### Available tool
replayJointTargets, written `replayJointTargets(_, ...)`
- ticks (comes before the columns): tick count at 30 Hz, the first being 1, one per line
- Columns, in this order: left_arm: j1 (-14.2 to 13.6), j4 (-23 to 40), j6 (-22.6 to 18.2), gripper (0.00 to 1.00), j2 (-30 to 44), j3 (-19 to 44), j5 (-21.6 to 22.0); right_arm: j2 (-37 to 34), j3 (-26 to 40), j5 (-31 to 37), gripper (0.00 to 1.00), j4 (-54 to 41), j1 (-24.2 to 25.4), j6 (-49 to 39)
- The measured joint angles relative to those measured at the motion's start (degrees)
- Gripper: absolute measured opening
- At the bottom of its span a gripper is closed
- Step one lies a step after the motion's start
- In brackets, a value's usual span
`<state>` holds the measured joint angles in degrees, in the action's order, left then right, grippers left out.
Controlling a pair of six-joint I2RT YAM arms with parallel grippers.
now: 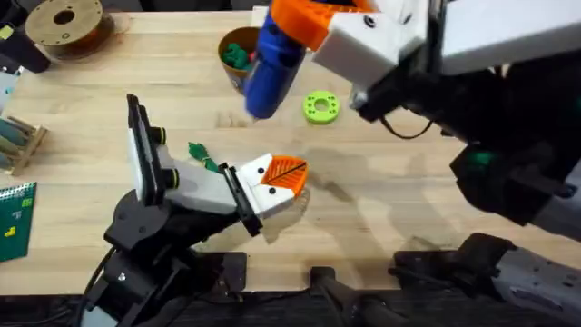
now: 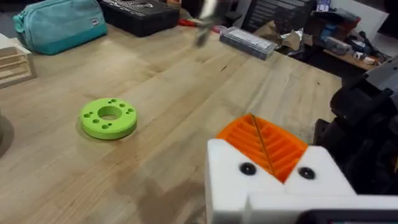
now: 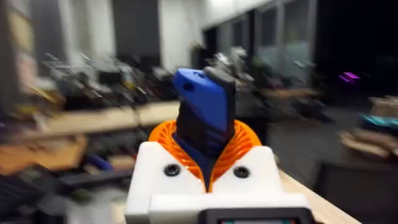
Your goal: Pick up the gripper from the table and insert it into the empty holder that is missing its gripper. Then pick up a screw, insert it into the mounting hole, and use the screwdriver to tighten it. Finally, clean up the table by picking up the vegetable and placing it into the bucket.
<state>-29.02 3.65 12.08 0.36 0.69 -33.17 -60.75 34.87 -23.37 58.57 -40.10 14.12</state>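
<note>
1. The right gripper (image 1: 300, 23), raised high over the table's far side, is clamped on the blue screwdriver (image 1: 270, 68).
2. The left gripper (image 1: 277, 182) hovers low at mid-table, orange pads together.
3. The vegetable (image 1: 201, 155) lies beside it; the bucket (image 1: 234, 54) stands behind the screwdriver.

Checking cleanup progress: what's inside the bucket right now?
The bucket shows green and some red toy pieces inside. The blue screwdriver, held in the right gripper, covers its right side, hiding the rest.
</note>
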Motion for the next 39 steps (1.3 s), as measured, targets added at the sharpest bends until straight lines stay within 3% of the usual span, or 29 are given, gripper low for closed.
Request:
replayJointTargets(5,0.0,0.0,0.0,0.007,0.0,0.0,0.0,-0.2,0.0,2.7,0.028,-13.1,7.4,-10.8)
replayJointTargets(10,0.0,0.0,0.0,0.007,0.0,0.0,0.0,-4.8,0.7,7.3,0.028,-24.6,19.2,-27.1)
replayJointTargets(17,0.0,0.0,0.0,0.007,0.0,0.0,0.0,-13.7,1.9,11.8,0.028,-26.5,30.3,-49.0)
replayJointTargets(27,0.0,0.0,0.0,0.007,0.0,0.0,0.0,-26.8,3.1,20.3,0.028,-37.1,31.4,-84.2)
replayJointTargets(37,0.0,0.0,0.0,0.007,0.0,0.0,0.0,-32.0,4.0,23.1,0.028,-41.3,30.3,-95.5)
replayJointTargets(39,0.0,0.0,0.0,0.007,0.0,0.0,0.0,-31.9,4.8,24.1,0.23,-45.8,28.9,-96.5)
